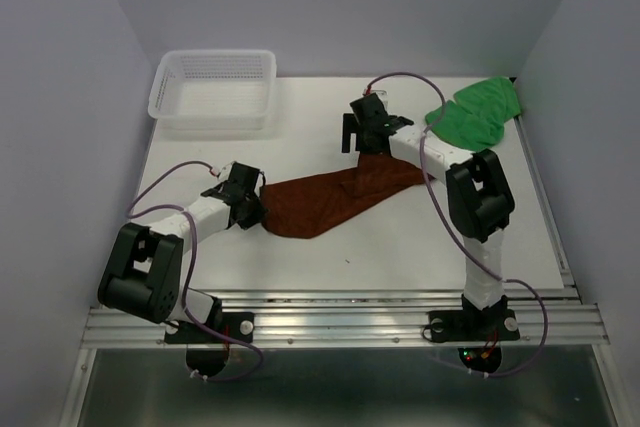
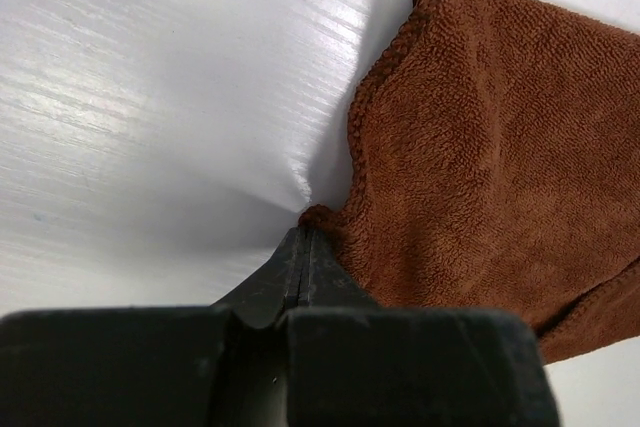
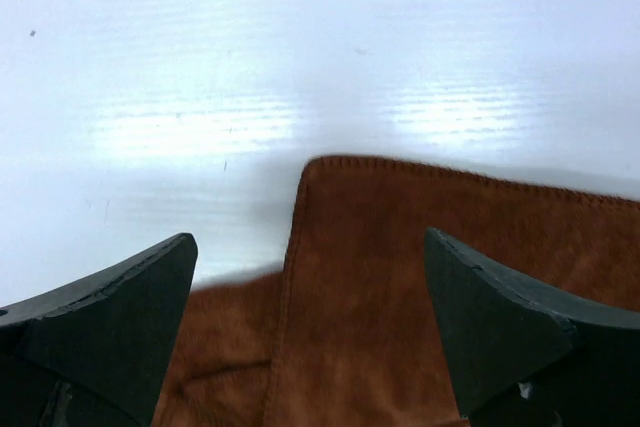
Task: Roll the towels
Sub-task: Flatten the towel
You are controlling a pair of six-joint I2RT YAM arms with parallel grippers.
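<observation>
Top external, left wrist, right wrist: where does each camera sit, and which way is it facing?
Top external: above and behind the robot, looking down at the table; left arm and right arm show whole, plus brown towel, green towel, basket.
Left wrist: on the left arm, low, looking along its shut left hand, which pinches the brown towel's edge.
Right wrist: on the right arm, looking down past its open right hand at a brown towel corner.
Shared: all three show the brown towel on the table.

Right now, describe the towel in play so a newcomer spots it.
Middle of the white table: a brown towel, its left end pinched in the left fingers. It alone is brown: the green towel sits bunched at the far right corner.
</observation>
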